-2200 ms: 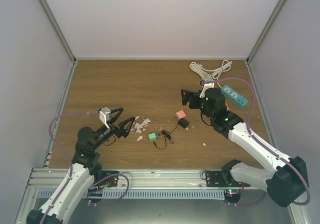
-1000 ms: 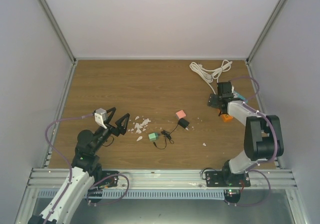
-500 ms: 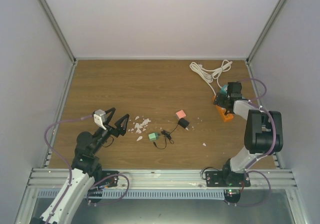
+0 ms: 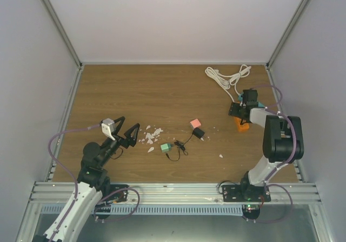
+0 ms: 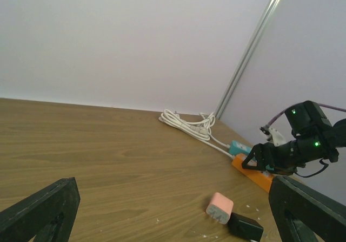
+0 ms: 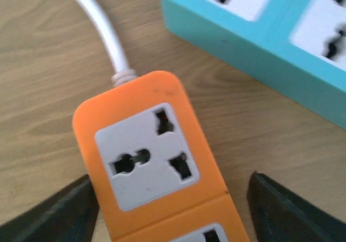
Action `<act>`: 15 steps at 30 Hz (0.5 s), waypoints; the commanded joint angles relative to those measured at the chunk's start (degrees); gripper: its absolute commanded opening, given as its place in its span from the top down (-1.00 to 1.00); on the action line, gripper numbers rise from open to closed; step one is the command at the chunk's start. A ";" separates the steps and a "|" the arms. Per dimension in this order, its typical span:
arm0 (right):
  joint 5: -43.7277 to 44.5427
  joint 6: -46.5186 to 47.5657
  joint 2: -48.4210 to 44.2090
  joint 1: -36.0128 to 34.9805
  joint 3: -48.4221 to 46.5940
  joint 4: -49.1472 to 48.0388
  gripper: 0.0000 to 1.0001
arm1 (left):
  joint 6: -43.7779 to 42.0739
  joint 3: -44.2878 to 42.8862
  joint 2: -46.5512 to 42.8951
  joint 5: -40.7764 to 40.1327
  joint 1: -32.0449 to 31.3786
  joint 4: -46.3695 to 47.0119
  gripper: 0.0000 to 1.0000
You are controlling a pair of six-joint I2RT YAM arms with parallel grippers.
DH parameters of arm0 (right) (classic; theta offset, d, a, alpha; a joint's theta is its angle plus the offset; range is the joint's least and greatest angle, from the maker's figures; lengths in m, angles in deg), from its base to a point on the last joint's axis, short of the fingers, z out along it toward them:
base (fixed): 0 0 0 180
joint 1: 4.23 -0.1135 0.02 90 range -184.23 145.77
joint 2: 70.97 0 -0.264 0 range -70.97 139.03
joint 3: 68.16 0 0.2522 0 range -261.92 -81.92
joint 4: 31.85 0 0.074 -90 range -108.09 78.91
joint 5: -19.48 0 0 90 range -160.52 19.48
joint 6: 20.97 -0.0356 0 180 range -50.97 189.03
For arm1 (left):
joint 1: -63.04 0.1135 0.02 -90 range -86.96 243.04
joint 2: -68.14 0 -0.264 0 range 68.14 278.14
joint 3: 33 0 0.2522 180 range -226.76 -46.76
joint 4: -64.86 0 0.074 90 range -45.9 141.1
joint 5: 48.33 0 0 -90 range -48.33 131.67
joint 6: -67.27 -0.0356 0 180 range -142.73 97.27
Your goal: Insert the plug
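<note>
The plug point(image 4: 199, 133) is a small black boxy adapter lying on the wooden table near the middle, beside a pink block point(image 4: 195, 123). It also shows at the bottom of the left wrist view point(image 5: 246, 227). My right gripper point(image 4: 240, 115) is open and empty, low over the end of an orange power strip point(image 6: 151, 155), with a finger point(image 6: 54, 212) on each side of it. The teal power strip point(image 6: 259, 41) lies just beyond. My left gripper point(image 4: 128, 129) is open and empty at the left, well apart from the plug.
A coiled white cord point(image 4: 227, 77) lies at the back right and runs to the strips. A green block point(image 4: 165, 147) with a thin black cable point(image 4: 175, 151) lies near the middle. White scraps point(image 4: 151, 135) are scattered by the left gripper. Walls enclose the table.
My right arm swung from the table's middle to the back right and came down over the orange power strip. My left gripper drew back and down a little.
</note>
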 commanded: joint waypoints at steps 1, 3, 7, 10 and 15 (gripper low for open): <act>2.19 0.88 2.65 -2.91 -1.70 1.60 -0.36 | -0.26 1.06 -0.67 -0.97 -0.23 2.10 -0.98; 4.35 0.95 2.89 -5.17 -2.23 2.22 -0.08 | -0.26 1.09 -0.72 -1.05 -0.19 2.11 -0.98; 7.75 1.34 2.99 -9.59 -3.32 3.06 0.37 | -0.17 1.19 -1.05 -1.17 -0.23 1.91 -0.98; 9.30 1.90 2.94 -14.02 -4.59 3.32 0.43 | -0.09 1.30 -1.39 -1.33 -0.21 1.77 -0.98; 10.37 5.17 3.46 -22.79 -7.64 2.38 0.42 | 0.00 1.44 -1.87 -1.65 -0.23 1.63 -0.98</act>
